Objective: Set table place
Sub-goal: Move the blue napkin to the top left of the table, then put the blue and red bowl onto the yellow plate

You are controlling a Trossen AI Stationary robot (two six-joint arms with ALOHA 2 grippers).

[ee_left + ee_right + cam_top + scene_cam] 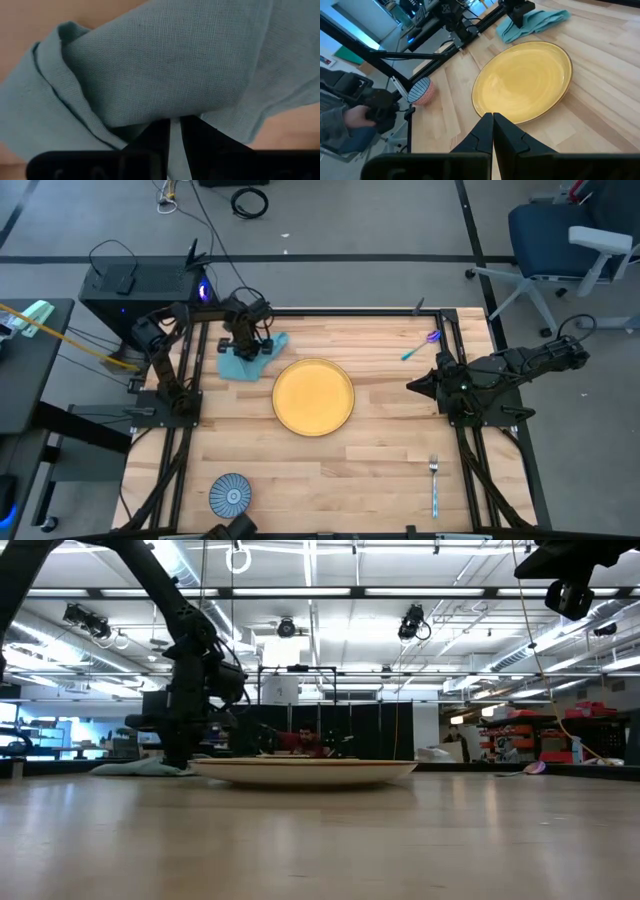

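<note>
left fingers [175, 137] pinching teal cloth napkin [250, 358] fold on bench [380, 470], beside yellow plate [313, 396] | soft, limp, light: gripping edge fold | right fingers [493, 131] together, idling

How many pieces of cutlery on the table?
2. A fork lies near the table's front right corner; a blue-and-purple utensil, type unclear, lies near the back right, behind the right arm. More could be hidden under the cloth.
</note>
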